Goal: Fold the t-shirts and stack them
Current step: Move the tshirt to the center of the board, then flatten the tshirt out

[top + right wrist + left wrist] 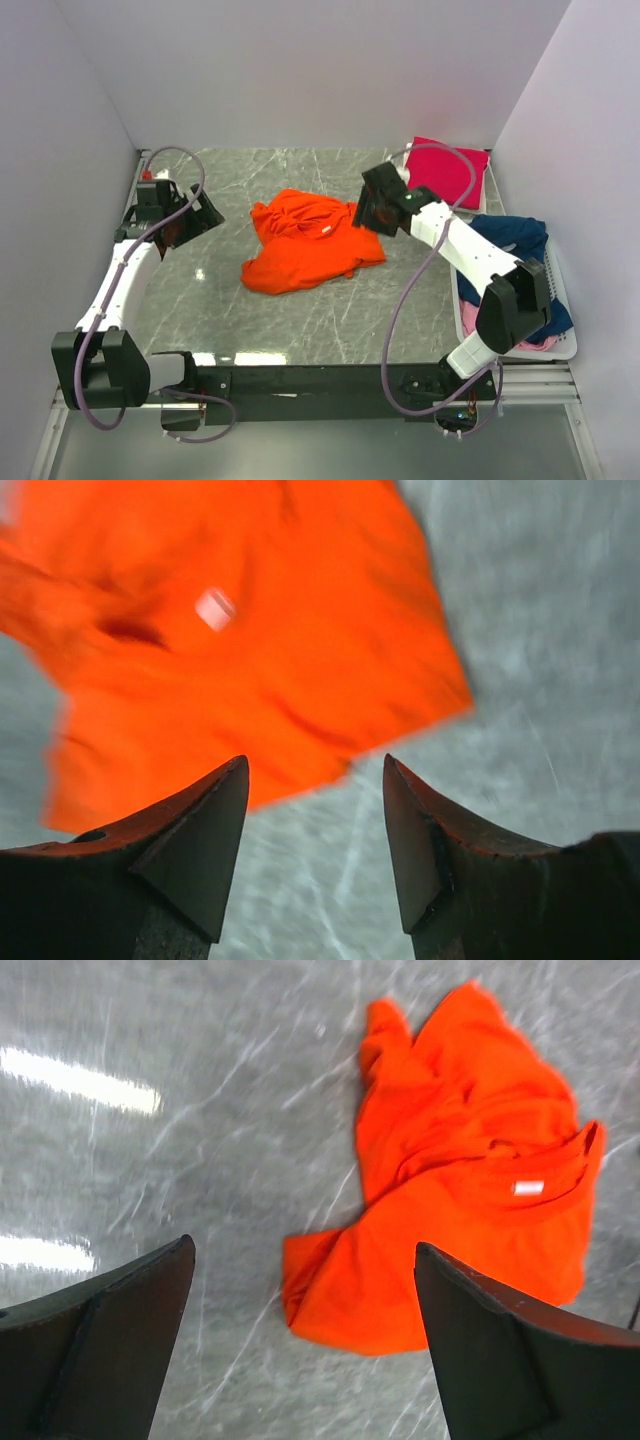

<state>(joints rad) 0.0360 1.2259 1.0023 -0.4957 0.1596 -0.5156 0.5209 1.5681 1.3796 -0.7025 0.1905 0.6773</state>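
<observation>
A lab robot cell: 3 plain white walls [300, 70] enclose a marble-look table [330, 310].

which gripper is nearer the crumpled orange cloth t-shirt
Right. The right gripper is at the right edge of the orange t-shirt; the left gripper is farther off to its left.

surface: grey marble table [300, 320] | on it: orange t-shirt [305, 245] | magenta t-shirt [450, 170] | white basket [556, 278]

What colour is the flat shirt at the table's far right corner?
That shirt is magenta-pink; clearest in the top external view.
</observation>
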